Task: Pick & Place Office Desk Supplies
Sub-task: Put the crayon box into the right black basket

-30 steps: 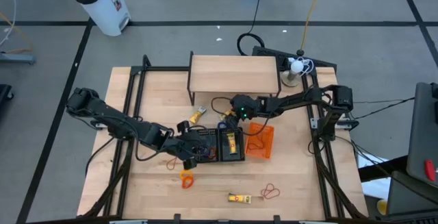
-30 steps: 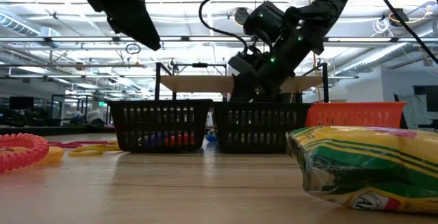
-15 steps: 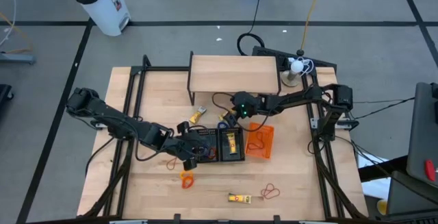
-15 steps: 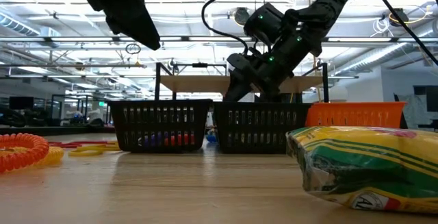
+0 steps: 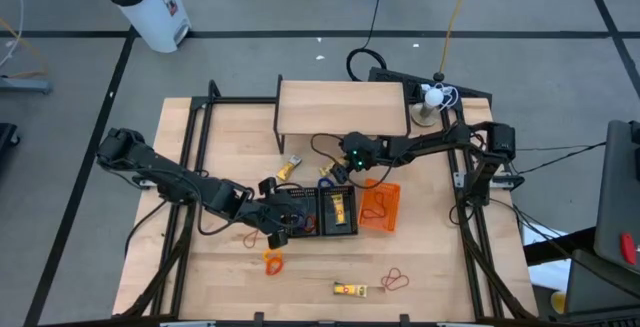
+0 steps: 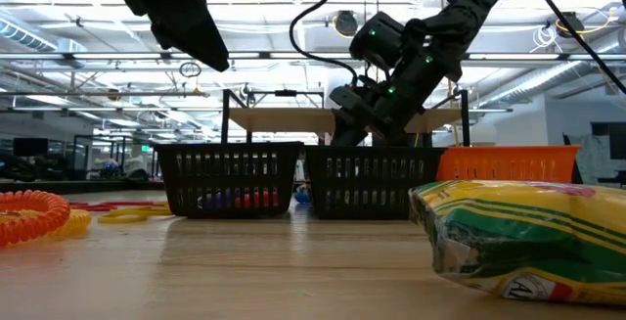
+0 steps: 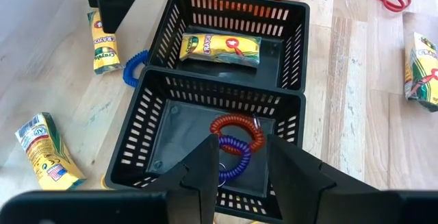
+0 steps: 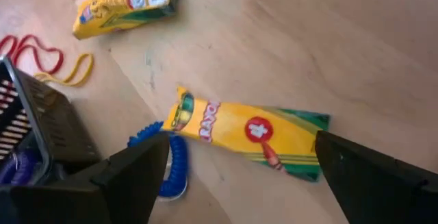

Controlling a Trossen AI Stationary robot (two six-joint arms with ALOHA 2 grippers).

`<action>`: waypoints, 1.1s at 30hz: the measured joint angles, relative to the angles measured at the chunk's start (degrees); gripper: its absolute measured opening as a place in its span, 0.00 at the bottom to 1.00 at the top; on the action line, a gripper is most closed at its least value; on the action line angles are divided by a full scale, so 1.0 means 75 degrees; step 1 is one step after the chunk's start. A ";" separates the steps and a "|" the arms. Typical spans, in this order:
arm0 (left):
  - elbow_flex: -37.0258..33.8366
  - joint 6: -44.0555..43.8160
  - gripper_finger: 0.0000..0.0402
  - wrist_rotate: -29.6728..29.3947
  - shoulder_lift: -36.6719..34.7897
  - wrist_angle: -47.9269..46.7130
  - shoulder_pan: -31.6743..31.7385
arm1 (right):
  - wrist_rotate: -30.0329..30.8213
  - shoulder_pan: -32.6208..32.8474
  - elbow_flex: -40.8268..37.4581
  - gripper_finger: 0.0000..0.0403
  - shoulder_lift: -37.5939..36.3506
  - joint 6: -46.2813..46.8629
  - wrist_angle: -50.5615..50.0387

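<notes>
white bin (image 5: 145,5) off table | wooden shelf (image 5: 342,107) at table's back

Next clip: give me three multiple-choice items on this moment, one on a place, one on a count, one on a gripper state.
1. Where does the red coil loop lie?
A. in the orange basket
B. in the black basket nearer the left gripper
C. on the wooden shelf

2. How many crayon packs lie inside the far black basket?
A. one
B. three
C. none

3. How do the right gripper's fingers stand?
A. shut on a pack
B. shut on nothing
C. open, empty

Answers:
1 B: the left wrist view shows the red coil loop on a purple coil in the near black basket.
2 A: a single crayon pack lies in the far black basket.
3 C: the right gripper fingers stand wide around a pack on the table, not touching it.
</notes>
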 joint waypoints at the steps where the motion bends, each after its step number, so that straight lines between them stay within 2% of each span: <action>1: 0.0000 0.0001 0.30 0.0000 0.0000 0.0000 0.0000 | 0.0001 -0.0018 0.0000 0.89 0.0000 0.0000 0.0000; 14: 0.0000 0.0003 0.30 0.0000 0.0000 0.0000 0.0000 | 0.0206 -0.0136 0.0000 0.89 0.0000 -0.0073 -0.0639; 27: 0.0000 0.0011 0.30 -0.0003 0.0000 0.0000 0.0000 | 0.0175 -0.0047 0.0000 0.89 0.0013 -0.0058 -0.0369; 33: 0.0000 0.0032 0.30 -0.0003 0.0000 0.0000 -0.0001 | 0.0146 0.0088 0.0003 0.89 0.0338 -0.0020 -0.0265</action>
